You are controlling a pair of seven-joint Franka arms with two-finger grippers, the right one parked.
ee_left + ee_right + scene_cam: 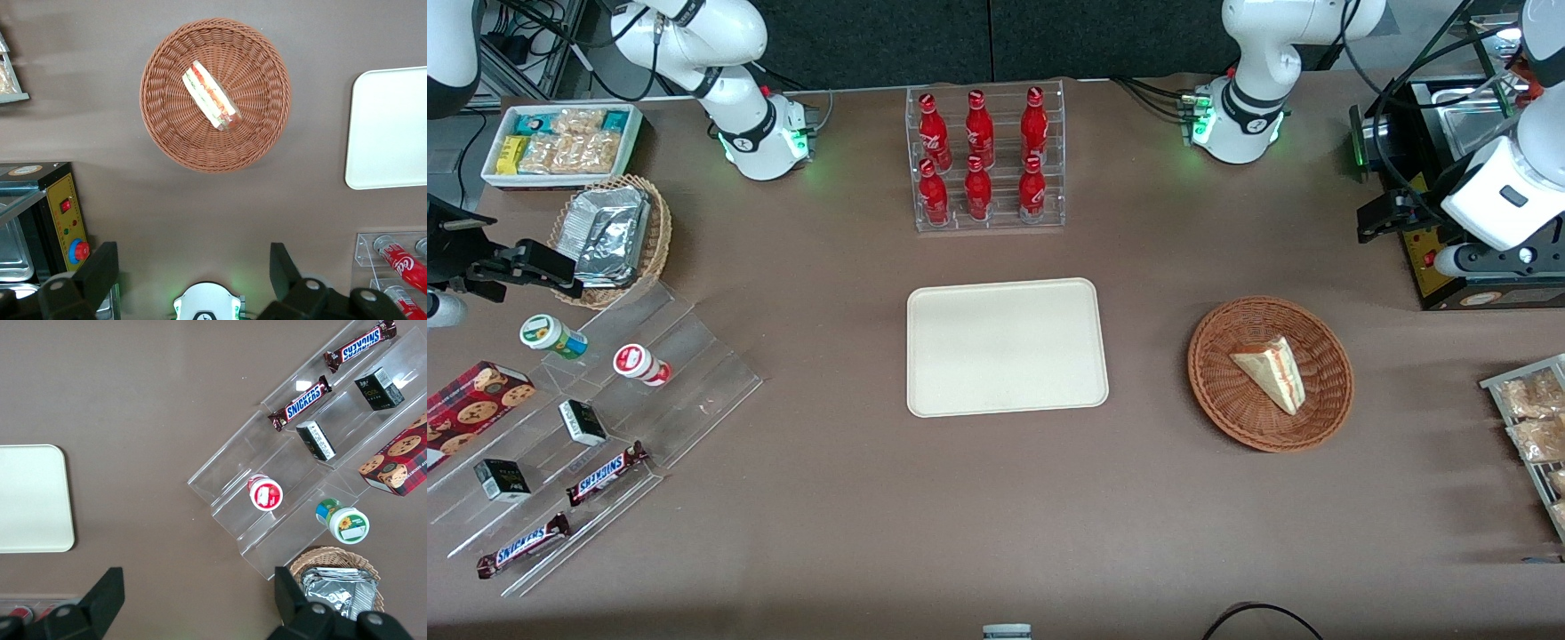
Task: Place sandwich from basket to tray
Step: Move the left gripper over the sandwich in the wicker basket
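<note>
On the brown table [996,516] lies the round reddish-brown woven wicker basket [1329,404] [167,117], toward the working arm's end. Inside it, roughly at its middle, rests the small triangular clear-wrapped sandwich [1273,372] [212,95], pale cream bread with red-orange and yellow filling showing along one long edge; it lies flat on the weave, its narrow tip pointing toward the front camera. Beside the basket, well apart from it and near the middle of the table, sits the flat cream-beige rectangular tray [1007,347] [390,127] [30,497] with rounded corners and a low rim, with nothing on it. Farther from the front camera than the tray stands a clear acrylic rack of six red soda bottles [985,160] [399,261]. At the working arm's end of the table, farther off than the basket, is a black appliance with a yellow control panel [1440,240] [67,213], and above it hangs the left arm's gripper [1392,216] [193,273], raised high over the table and well away from basket and sandwich. Its two dark fingers [100,270] are spread wide apart with nothing between them.
</note>
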